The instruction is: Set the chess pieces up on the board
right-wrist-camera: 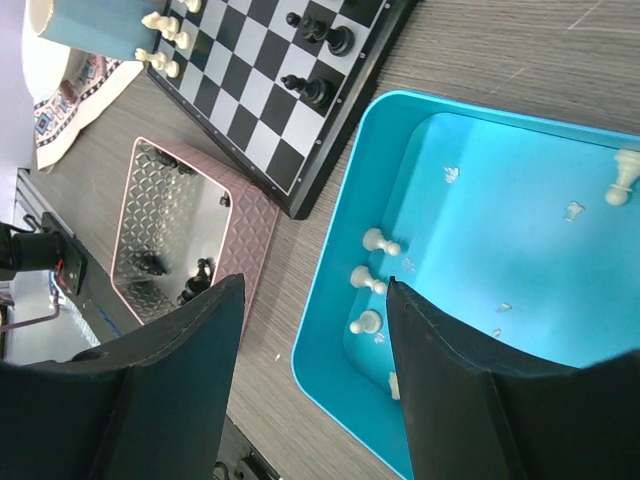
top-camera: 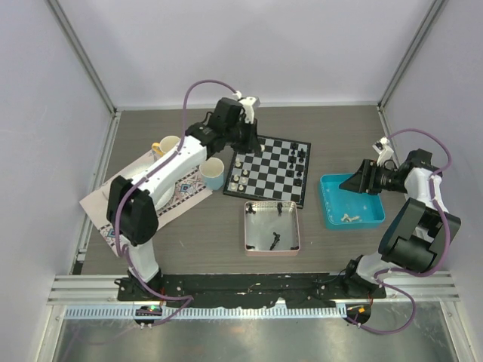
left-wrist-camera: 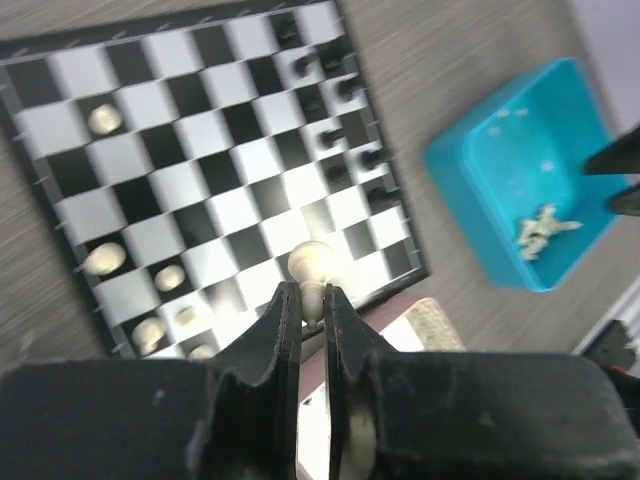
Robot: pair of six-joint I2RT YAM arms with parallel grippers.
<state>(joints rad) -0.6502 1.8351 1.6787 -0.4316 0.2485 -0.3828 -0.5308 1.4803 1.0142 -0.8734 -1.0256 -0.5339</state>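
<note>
Chess pieces (top-camera: 241, 176), tiny off-white and black plastic, partly line the checked black-and-white board (top-camera: 276, 170); one off-white piece (left-wrist-camera: 310, 263), clamped in the left tool (left-wrist-camera: 310, 296) above it, may tip if released high, while the right tool (right-wrist-camera: 315, 285) hangs spread, empty, over the blue plastic tray (right-wrist-camera: 500, 200).

Nearest chess piece (left-wrist-camera: 311, 262) blurred, blue tray (right-wrist-camera: 330, 290) cut off at edge

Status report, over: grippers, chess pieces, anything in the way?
Left gripper shut on off-white piece over the board. Right gripper open over blue tray, white pieces inside. Blue cup beside board.
</note>
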